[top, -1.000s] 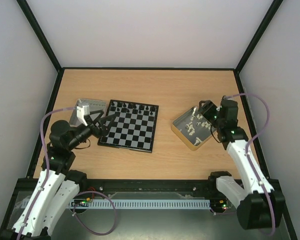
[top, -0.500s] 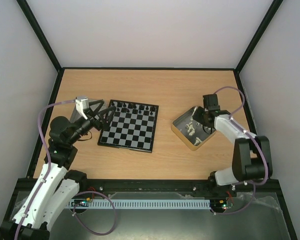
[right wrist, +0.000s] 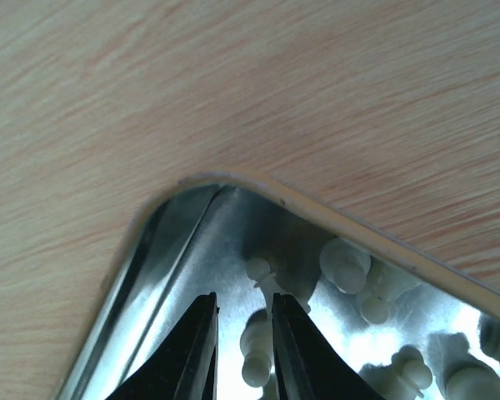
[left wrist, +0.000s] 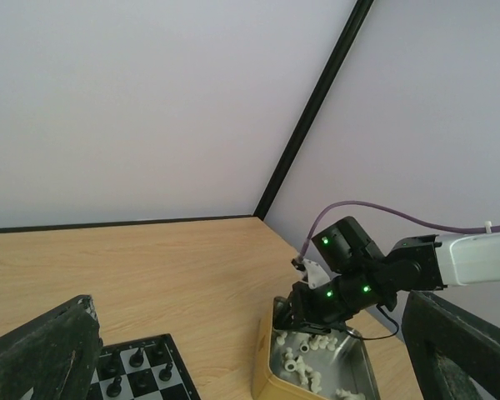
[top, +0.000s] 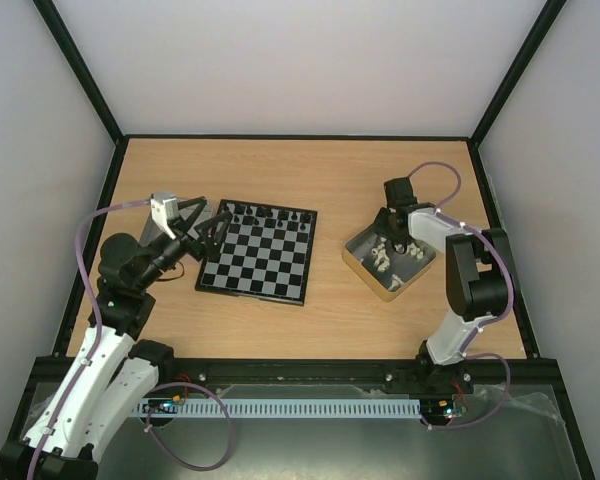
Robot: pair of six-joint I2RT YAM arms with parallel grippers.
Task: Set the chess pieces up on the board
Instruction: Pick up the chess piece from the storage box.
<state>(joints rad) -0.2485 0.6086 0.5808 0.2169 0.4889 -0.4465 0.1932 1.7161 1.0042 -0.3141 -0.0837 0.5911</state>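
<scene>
Low in the tin's (right wrist: 317,212) corner to fetch a cream chess piece (right wrist: 257,354), the right gripper (right wrist: 243,302) stands narrow around one, grip uncertain, while the left gripper (top: 206,232) hovers wide beside the board (top: 260,258).

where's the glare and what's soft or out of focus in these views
Right wrist: glare on the shiny tin floor at lower right, white pieces slightly soft, right fingers dark. Left wrist: left fingers are blurred dark shapes in the bottom corners, the far tin sharper. Top external: even light, faint shadows, board clear, pieces tiny.
</scene>
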